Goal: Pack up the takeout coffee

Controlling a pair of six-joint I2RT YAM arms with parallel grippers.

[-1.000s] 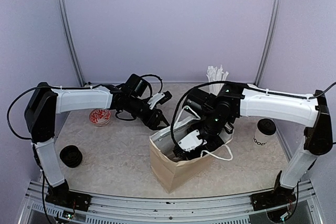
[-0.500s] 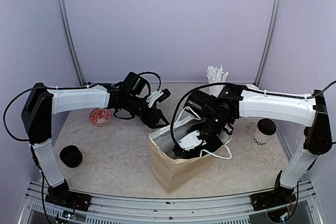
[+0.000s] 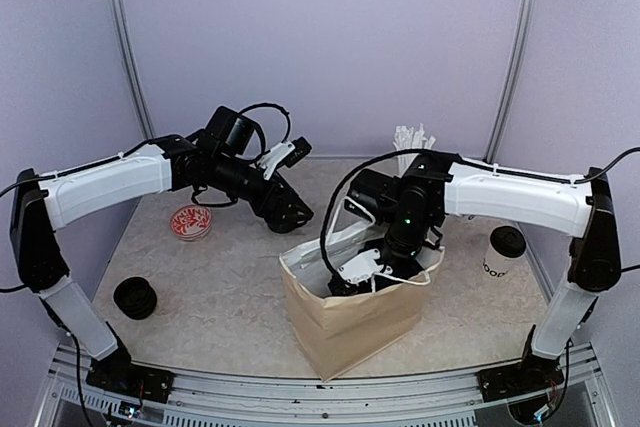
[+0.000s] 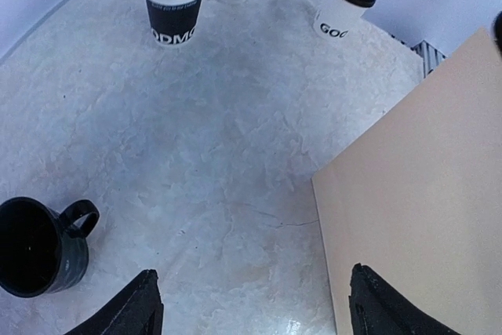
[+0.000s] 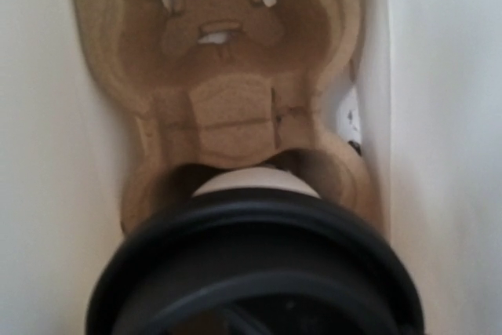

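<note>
The coffee cup (image 5: pixel 255 272) is sitting in a slot of the cardboard carrier (image 5: pixel 227 84) inside the bag (image 3: pixel 350 327). I cannot tell how open the right pincer (image 3: pixel 352 275) is. The left pincer (image 4: pixel 251 307) is gaping wide, empty.

Two lidded cups (image 4: pixel 343 5), one bag (image 3: pixel 350 322), one mug (image 4: pixel 39 249).

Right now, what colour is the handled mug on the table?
The mug looks almost black; left wrist view shows it best.
</note>
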